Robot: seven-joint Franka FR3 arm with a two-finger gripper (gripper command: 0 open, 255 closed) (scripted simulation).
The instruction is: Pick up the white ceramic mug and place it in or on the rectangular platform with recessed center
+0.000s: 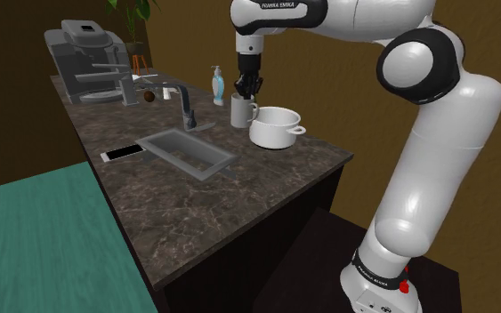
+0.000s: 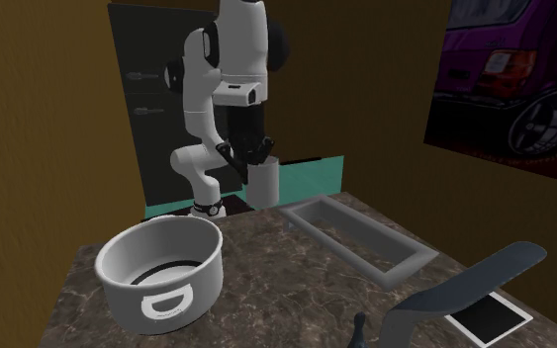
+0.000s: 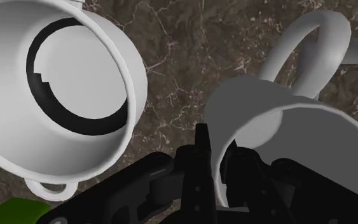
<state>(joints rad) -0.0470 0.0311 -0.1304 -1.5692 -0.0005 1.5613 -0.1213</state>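
The black gripper [image 1: 248,91] pinches the white mug [image 1: 240,113] by its rim, fingers narrowed on the wall for a lift. The mug stands on the counter [image 1: 239,196] beside a pot [image 1: 275,127], near the sunken tray [image 1: 190,153].

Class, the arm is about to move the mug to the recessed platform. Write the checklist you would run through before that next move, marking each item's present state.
1. Claw clasps the white mug by its wall: ok.
2. Mug upright on the counter: ok.
3. Mug apart from the white pot: ok, the wrist view shows counter between them.
4. Recessed platform free of things: ok.
5. Room to pass the faucet beside the platform: cannot tell.
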